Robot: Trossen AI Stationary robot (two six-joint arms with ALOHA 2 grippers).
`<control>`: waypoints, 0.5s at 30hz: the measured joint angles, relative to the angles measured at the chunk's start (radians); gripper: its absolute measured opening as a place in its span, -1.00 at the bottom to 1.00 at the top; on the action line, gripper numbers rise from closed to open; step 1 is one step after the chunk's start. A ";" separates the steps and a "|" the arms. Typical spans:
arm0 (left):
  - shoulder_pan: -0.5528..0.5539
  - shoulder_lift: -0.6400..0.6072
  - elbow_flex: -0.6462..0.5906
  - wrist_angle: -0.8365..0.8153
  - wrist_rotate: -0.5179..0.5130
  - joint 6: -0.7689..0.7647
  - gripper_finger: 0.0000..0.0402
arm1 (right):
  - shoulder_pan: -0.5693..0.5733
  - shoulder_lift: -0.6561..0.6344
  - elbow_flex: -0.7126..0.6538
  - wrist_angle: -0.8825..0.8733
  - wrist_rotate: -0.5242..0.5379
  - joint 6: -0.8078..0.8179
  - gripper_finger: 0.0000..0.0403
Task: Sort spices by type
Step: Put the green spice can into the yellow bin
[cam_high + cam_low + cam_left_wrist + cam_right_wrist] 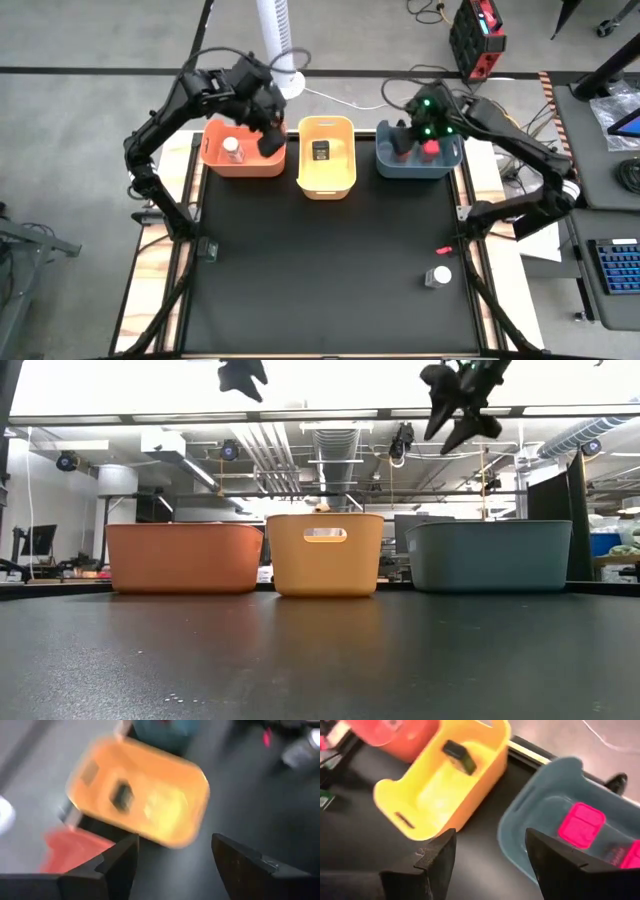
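My left gripper [270, 142] hangs open and empty over the right rim of the orange bin [215, 160], which holds a clear white-capped jar [233, 152]. My right gripper [405, 140] hangs open and empty over the left part of the blue bin [445, 165], where two red boxy containers [581, 825] lie. One black boxy container [320, 151] lies in the yellow bin [345, 170]; a second black one does not show. A second white-capped jar [438, 276] stands on the black mat at the near right.
The three bins stand in a row along the mat's far edge. A thin red stick [443, 248] lies on the mat just beyond the loose jar. The rest of the black mat [300, 270] is bare. In the low view both grippers are above the bin rims [243, 375] [460, 405].
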 joint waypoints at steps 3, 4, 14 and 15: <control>-0.016 0.000 0.000 -0.130 0.053 -0.059 0.17 | 0.038 -0.011 -0.006 0.010 0.066 -0.029 0.09; -0.024 0.000 -0.004 -0.144 0.061 -0.085 0.17 | 0.045 -0.011 -0.010 0.009 0.102 -0.043 0.07; -0.161 -0.058 -0.094 -0.137 0.124 -0.279 0.17 | 0.054 0.006 -0.029 0.006 0.122 -0.082 -0.03; -0.177 -0.066 -0.110 -0.136 0.124 -0.306 0.17 | 0.054 0.006 -0.029 0.006 0.112 -0.082 -0.04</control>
